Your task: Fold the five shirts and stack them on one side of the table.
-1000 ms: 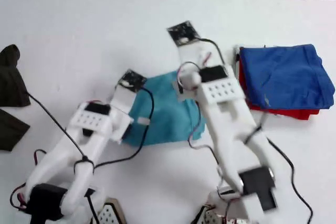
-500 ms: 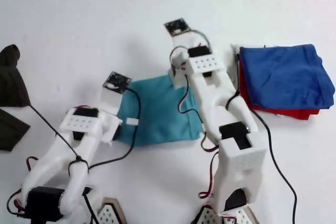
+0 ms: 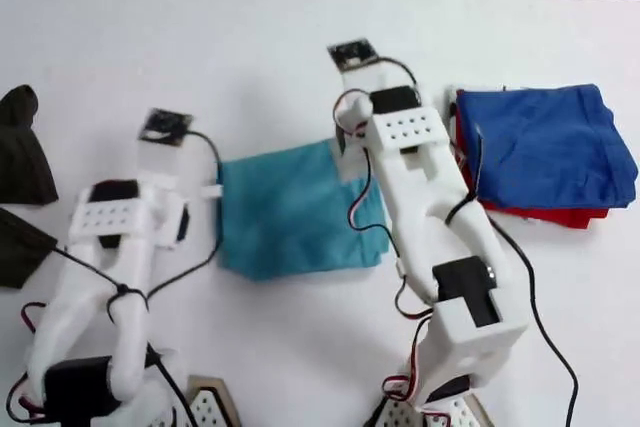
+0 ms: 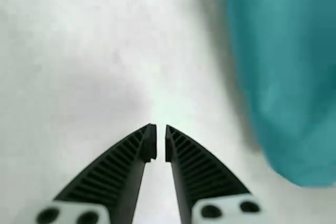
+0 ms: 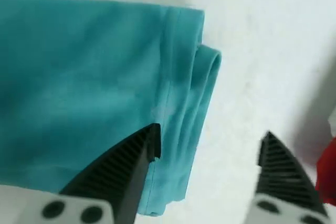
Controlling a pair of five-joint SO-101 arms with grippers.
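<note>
Three shirts look already stacked, the blue shirt (image 3: 545, 142) on the red shirt (image 3: 540, 215) with a white one beneath, just past the right gripper (image 5: 210, 142) on its side away from the teal shirt (image 3: 295, 212). The teal one looks folded, so the step in hand is probably moving it onto that stack. The right gripper is spread wide, with one finger over the shirt's layered edge and the other over bare table (image 3: 200, 47) beyond it. The left gripper (image 4: 157, 135) is pinched closed on nothing and hangs over bare table with the teal shirt just beside it. The next move likely calls for the right gripper to drop and close on every layer of that edge, since the fold could fall open if it catches only the top one. I cannot tell whether the finger touches the cloth. In the high view the right arm hides that edge, the blue shirt covers most of the red, and the dark cloth (image 3: 20, 162) well beyond the left gripper is cut off, so I cannot tell whether it is one shirt or two.
</note>
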